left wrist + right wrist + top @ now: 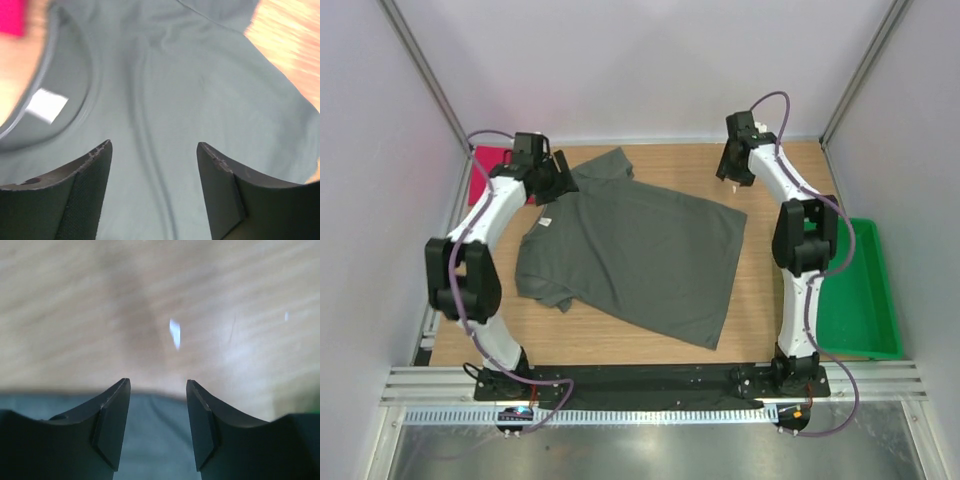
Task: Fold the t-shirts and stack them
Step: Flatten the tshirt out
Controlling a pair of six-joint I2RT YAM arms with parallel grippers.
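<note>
A dark grey-olive t-shirt [640,255] lies spread flat across the wooden table, its collar toward the left. The pinkish-red t-shirt [490,170] sits at the far left corner, mostly hidden behind the left arm. My left gripper [558,180] hovers over the grey shirt's shoulder by the collar, jaws open, only cloth [200,100] beneath them; a pink patch [12,17] shows at the view's corner. My right gripper [732,188] hangs open just past the shirt's far right corner, with the shirt's edge [152,440] under its fingers and bare wood beyond.
A green plastic tray [865,300] stands on the table's right side. White walls and metal frame posts enclose the table. A white label [46,105] shows inside the grey shirt's collar. Bare wood [775,260] lies right of the shirt.
</note>
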